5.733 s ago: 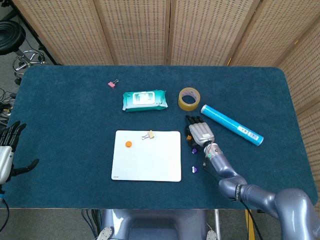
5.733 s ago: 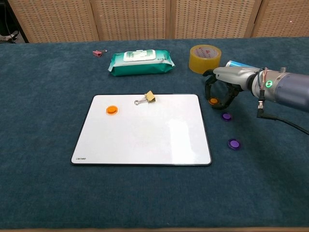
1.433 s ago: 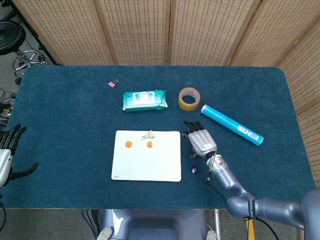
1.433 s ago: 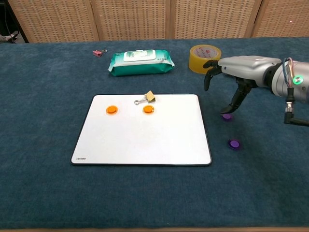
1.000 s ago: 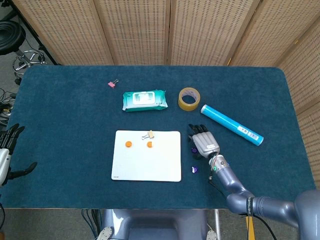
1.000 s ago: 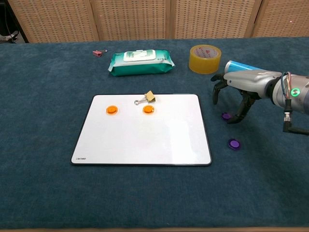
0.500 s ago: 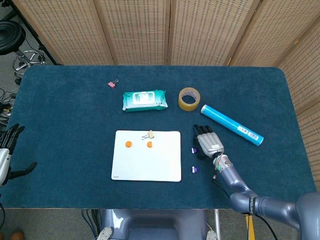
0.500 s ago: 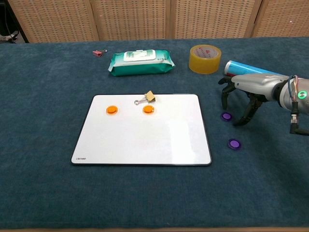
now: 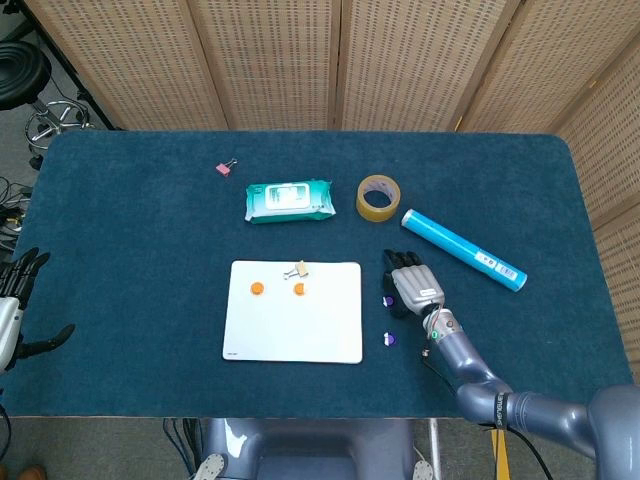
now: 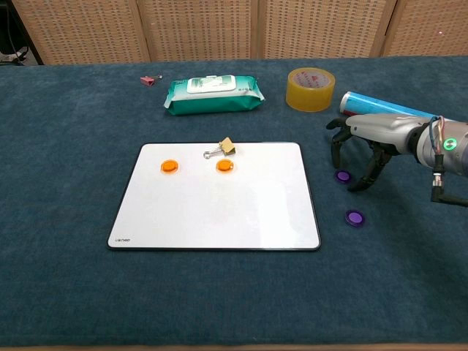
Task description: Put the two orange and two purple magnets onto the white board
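The white board [image 10: 219, 212] [image 9: 290, 325] lies mid-table with two orange magnets [image 10: 170, 166] [image 10: 224, 166] on its upper part. Two purple magnets sit on the cloth right of it: one [image 10: 342, 175] [image 9: 387, 300] near the board's upper right, the other [image 10: 355, 217] [image 9: 390, 339] lower down. My right hand [image 10: 362, 142] [image 9: 414, 285] hovers palm down just over and right of the upper purple magnet, fingers spread and curved down, holding nothing. My left hand [image 9: 15, 290] hangs open at the far left edge, off the table.
A gold binder clip [image 10: 221, 148] rests on the board's top edge. Behind lie a green wipes pack [image 10: 212, 93], a yellow tape roll [image 10: 310, 88], a blue tube [image 10: 373, 104] and a pink clip [image 10: 151, 79].
The second orange magnet went from the cloth onto the board. Since then my right hand has come back right and settled low over the upper purple magnet.
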